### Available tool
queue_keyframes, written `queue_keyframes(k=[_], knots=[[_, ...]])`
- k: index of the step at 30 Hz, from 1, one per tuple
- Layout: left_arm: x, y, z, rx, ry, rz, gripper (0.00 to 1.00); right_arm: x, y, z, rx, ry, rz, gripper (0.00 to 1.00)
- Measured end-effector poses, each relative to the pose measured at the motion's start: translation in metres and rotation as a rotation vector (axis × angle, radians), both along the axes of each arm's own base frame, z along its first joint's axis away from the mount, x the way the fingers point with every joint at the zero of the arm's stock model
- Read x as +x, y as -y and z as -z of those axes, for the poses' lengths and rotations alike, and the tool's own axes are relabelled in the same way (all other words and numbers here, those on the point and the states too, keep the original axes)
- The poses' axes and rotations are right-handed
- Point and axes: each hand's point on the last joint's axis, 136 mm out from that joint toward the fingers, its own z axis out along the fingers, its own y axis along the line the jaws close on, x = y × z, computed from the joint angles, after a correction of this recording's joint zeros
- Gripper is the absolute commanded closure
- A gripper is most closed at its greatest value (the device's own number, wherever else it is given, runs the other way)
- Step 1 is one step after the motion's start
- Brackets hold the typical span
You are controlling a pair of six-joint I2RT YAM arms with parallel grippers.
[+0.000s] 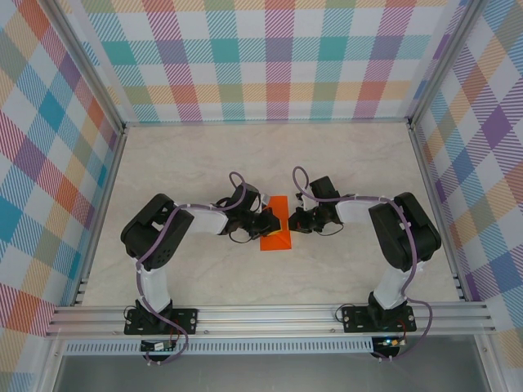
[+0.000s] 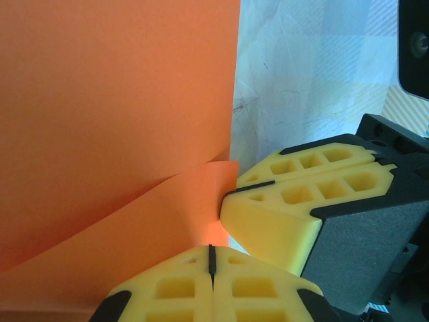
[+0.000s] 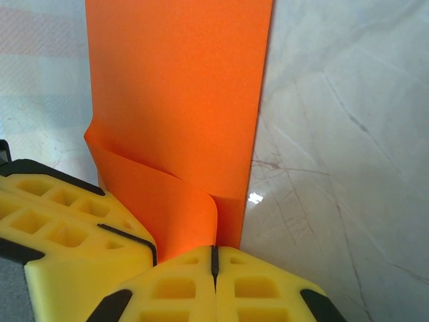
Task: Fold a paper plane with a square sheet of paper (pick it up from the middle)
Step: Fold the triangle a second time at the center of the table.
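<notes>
Yellow fingers of the left hand (image 2: 211,258) and the right hand (image 3: 213,258) are both pressed shut. Their tips meet at a raised flap of the square sheet of paper (image 1: 275,235); whether either really pinches it I cannot tell. It lies at the middle of the worktop (image 1: 351,163). I judge it very light, limp and easily creased wrongly, so take it gently at an edge.

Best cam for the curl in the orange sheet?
Right wrist: the square sheet of paper runs up the frame, its near end rolling over in a curl. Left wrist crops it to one slanted flap. Top external: a small orange patch.
</notes>
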Motion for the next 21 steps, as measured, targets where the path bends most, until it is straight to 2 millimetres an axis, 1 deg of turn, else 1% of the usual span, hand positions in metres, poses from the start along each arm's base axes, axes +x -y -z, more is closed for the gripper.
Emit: queue_keyframes(k=[18, 21], knots=[[0.0007, 0.0006, -0.0014, -0.006, 0.011, 0.003, 0.99, 0.0002, 0.0008, 0.0006, -0.007, 0.002, 0.0, 0.94], [0.0007, 0.0006, -0.0042, -0.011, 0.018, 0.003, 0.99, 0.0001, 0.0009, 0.0008, -0.007, 0.002, 0.0, 0.94]])
